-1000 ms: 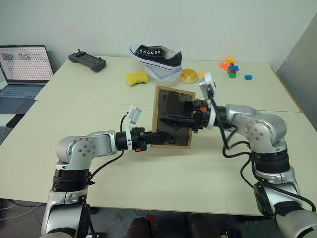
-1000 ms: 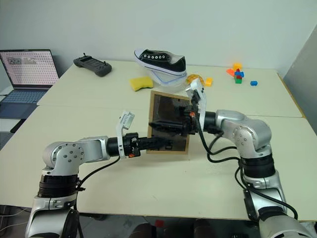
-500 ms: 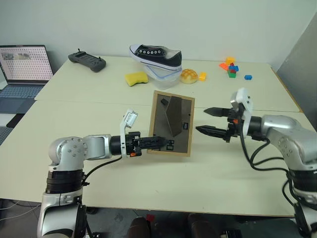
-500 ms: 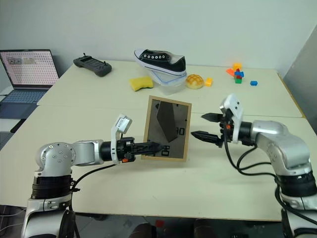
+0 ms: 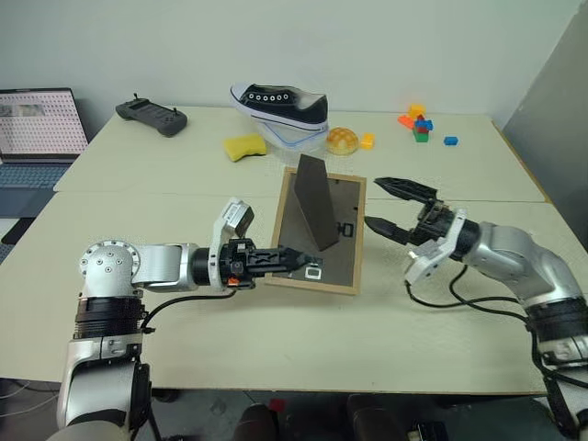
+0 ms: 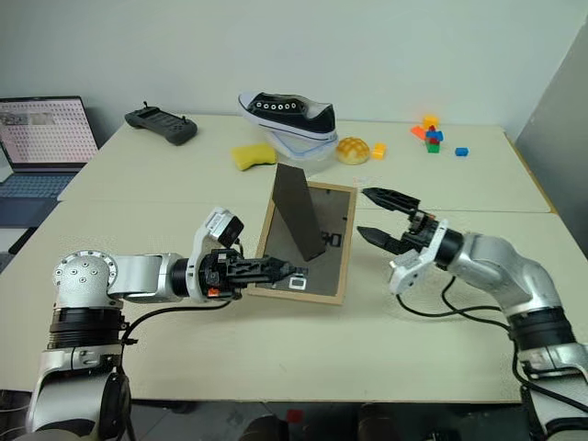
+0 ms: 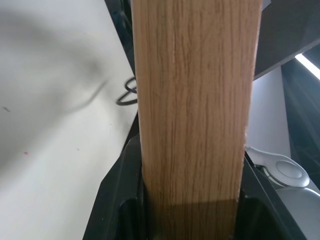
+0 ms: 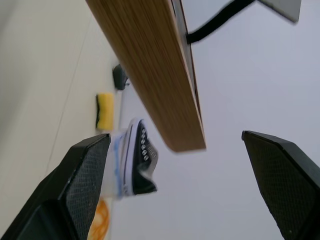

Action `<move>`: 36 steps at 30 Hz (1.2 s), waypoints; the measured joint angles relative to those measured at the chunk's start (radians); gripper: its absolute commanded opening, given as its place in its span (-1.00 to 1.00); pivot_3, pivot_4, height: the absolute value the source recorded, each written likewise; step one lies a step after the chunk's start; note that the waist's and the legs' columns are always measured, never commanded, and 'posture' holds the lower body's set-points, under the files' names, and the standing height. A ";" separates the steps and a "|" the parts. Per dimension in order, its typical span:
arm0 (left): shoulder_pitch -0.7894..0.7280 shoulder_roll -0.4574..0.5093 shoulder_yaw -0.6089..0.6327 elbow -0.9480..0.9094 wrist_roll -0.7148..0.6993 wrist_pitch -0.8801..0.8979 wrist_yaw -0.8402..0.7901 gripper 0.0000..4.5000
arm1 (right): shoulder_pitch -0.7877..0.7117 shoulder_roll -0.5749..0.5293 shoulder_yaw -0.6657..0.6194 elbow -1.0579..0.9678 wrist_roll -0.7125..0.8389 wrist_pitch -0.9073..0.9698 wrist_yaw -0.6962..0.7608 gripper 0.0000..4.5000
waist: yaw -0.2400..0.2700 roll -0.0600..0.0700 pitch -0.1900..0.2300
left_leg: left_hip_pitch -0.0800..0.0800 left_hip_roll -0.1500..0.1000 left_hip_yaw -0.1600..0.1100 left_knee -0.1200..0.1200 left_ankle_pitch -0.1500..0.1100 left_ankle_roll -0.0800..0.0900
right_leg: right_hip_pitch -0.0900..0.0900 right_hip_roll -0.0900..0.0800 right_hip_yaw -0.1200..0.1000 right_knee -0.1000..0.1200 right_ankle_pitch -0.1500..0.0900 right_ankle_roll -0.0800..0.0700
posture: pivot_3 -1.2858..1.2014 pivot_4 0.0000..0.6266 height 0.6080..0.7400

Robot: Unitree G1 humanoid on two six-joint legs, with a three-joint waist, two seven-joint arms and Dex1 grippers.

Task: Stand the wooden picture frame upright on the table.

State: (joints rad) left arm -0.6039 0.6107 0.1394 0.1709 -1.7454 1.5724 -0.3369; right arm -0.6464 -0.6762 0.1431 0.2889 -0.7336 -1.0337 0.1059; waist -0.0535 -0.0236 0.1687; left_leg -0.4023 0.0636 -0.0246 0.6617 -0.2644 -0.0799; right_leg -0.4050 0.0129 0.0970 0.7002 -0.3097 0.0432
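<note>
The left gripper (image 5: 296,261), fingers clamped on the wooden picture frame (image 5: 317,231), held it tilted above the worktop (image 5: 184,193), stand unfolded. The right gripper (image 5: 390,208) hung wide open, empty, just beside. Next: hand it over to the right gripper.

Laptop (image 5: 37,129) cut off at pic edge; frame (image 5: 317,234) glass side hidden.

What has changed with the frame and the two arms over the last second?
The right gripper pulled back from over the wooden picture frame to its right side, jaws wide open. The dark stand has swung out from the frame's back. The left gripper stays clamped on the frame's lower edge, holding it tilted above the table. The shoe and sponge stayed put.
</note>
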 measured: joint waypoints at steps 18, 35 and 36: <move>0.079 0.076 -0.146 -0.119 -0.225 -0.179 0.090 -0.43 | -0.088 0.037 0.087 0.062 -0.038 -0.124 -0.103 -0.30 | 0.003 0.000 0.000 | 0.001 -0.001 0.000 0.000 0.000 0.000 | 0.001 -0.001 0.000 0.000 0.000 0.000 | 0.03 -0.52 1.00; 0.127 0.251 0.009 -0.204 -0.052 -0.366 0.084 1.00 | -0.009 0.032 0.160 0.127 0.558 0.155 0.287 -0.43 | -0.003 0.000 0.000 | 0.001 0.000 -0.001 0.000 0.000 0.000 | 0.002 -0.001 0.000 0.000 0.000 0.000 | 0.03 -0.52 1.00; 0.144 0.261 0.022 -0.261 0.019 -0.387 0.070 1.00 | 0.007 0.061 0.163 0.103 0.679 0.276 0.367 -0.43 | -0.003 0.000 0.000 | 0.001 0.001 -0.001 0.000 0.000 0.000 | 0.002 -0.001 0.000 0.000 0.000 0.000 | 0.03 -0.52 1.00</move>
State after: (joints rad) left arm -0.4602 0.8721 0.1616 -0.0905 -1.7266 1.1858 -0.2674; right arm -0.6390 -0.6154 0.3057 0.3916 -0.0543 -0.7581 0.4733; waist -0.0568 -0.0233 0.1687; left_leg -0.4016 0.0642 -0.0255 0.6618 -0.2646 -0.0795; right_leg -0.4029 0.0116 0.0967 0.6999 -0.3096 0.0428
